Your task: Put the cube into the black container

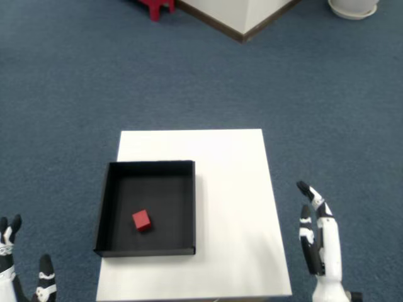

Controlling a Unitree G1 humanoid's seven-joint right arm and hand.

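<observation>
Head view, looking down. A white bench point(227, 189) stands on blue carpet point(94, 82). On its left half sits a square black container point(104, 207) with low walls, its left wall at the bench's left edge and its near wall well back from the bench's front edge. The red cube point(141, 220) lies inside the container on the dark floor, left of centre and toward the near wall, touching none of the walls.

The right hand point(318, 236) is at the lower right, over the carpet just beside the bench's right edge and well apart from the container. Its fingers point(305, 189) are stretched out and slightly spread, pointing away from the robot, and they hold nothing. The left hand point(22, 277) shows partly at the lower left corner, off the bench, fingertips up and also empty.

At the top edge: part of a red object point(153, 7), the corner of a white wall with a brown baseboard point(242, 28), and a pale round base point(352, 7).
</observation>
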